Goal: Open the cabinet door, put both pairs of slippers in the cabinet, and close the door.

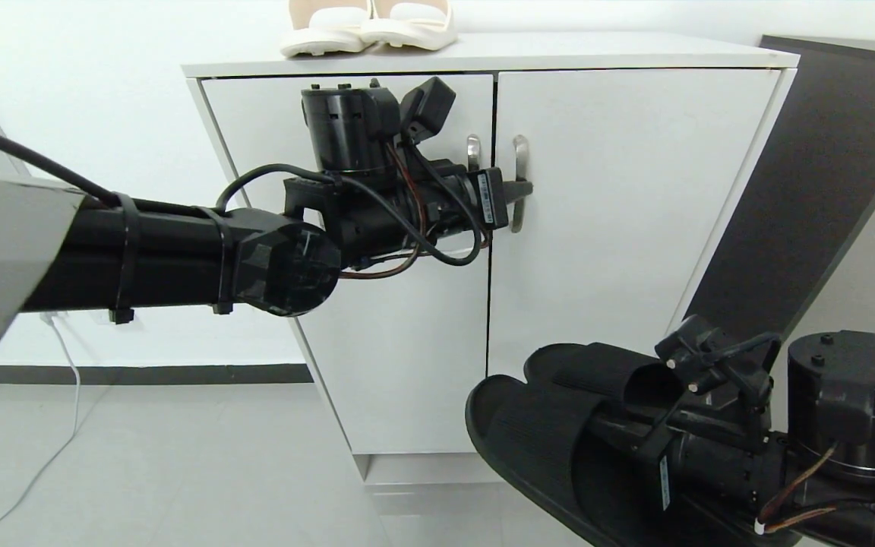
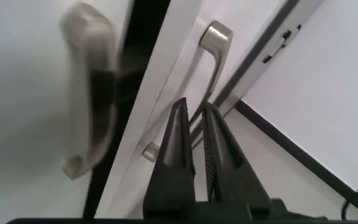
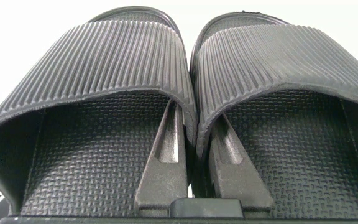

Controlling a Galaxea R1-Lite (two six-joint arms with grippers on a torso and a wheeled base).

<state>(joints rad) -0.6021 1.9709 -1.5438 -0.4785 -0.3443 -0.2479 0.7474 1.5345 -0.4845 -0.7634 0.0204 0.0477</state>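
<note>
On cabinet: 2 cream slippers. L tool pinches door handle; R tool clamps 2 black slippers.

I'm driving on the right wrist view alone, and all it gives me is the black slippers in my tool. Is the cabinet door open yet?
Observer: Not yet. In the head view the cabinet has both doors closed.
Operator: Where's my other arm?
Observer: The left tool is at the right door's handle, with its fingers closed around the bar.
Operator: And the second pair?
Observer: The cream slippers lie side by side on top of the cabinet, above the left door.
</note>
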